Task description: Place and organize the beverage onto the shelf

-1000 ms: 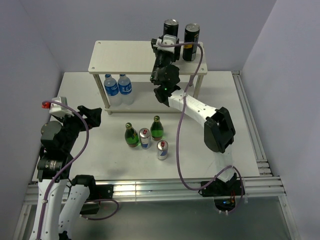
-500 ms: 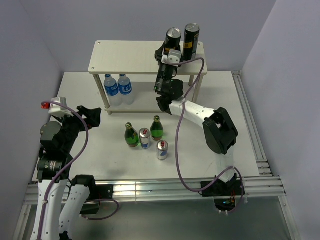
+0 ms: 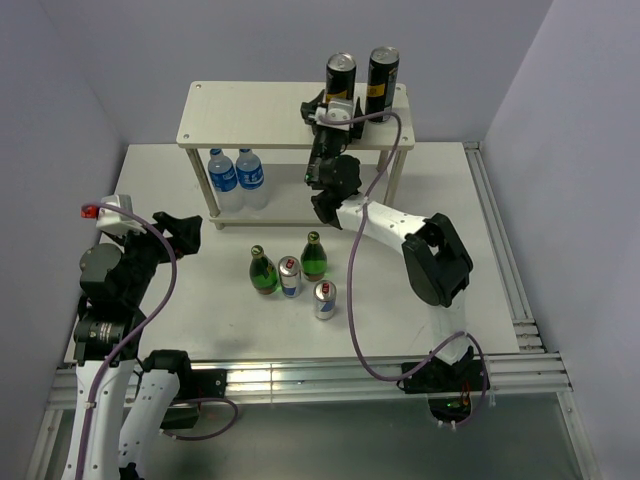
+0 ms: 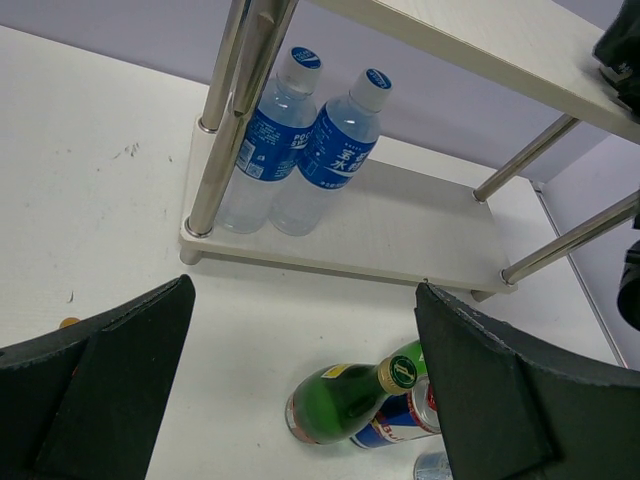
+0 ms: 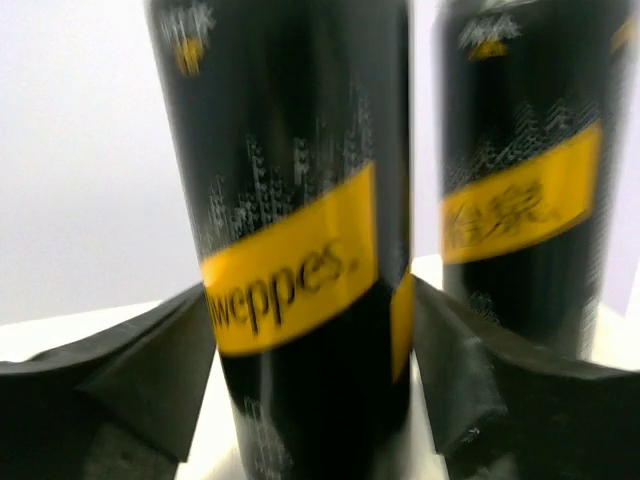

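Note:
My right gripper (image 3: 335,102) is up at the top board of the shelf (image 3: 250,115), opening around a tall black can with a yellow label (image 3: 340,72). In the right wrist view the gripper (image 5: 312,385) has this can (image 5: 300,250) filling the gap between its fingers (image 5: 140,380). The second black can (image 3: 382,80) stands just to its right, also in the right wrist view (image 5: 520,180). Two green bottles (image 3: 263,272) (image 3: 314,257) and two silver-and-blue cans (image 3: 290,278) (image 3: 324,299) stand on the table. My left gripper (image 3: 185,232) is open and empty, left of them.
Two clear water bottles (image 3: 222,178) (image 3: 251,175) stand on the shelf's lower board at its left end, also in the left wrist view (image 4: 300,140). That view also shows a green bottle (image 4: 345,400) between the open fingers. Grey walls enclose the white table (image 3: 450,220).
My right gripper moved the black can right, close beside the second can, then shifted slightly left. The left arm has not moved.

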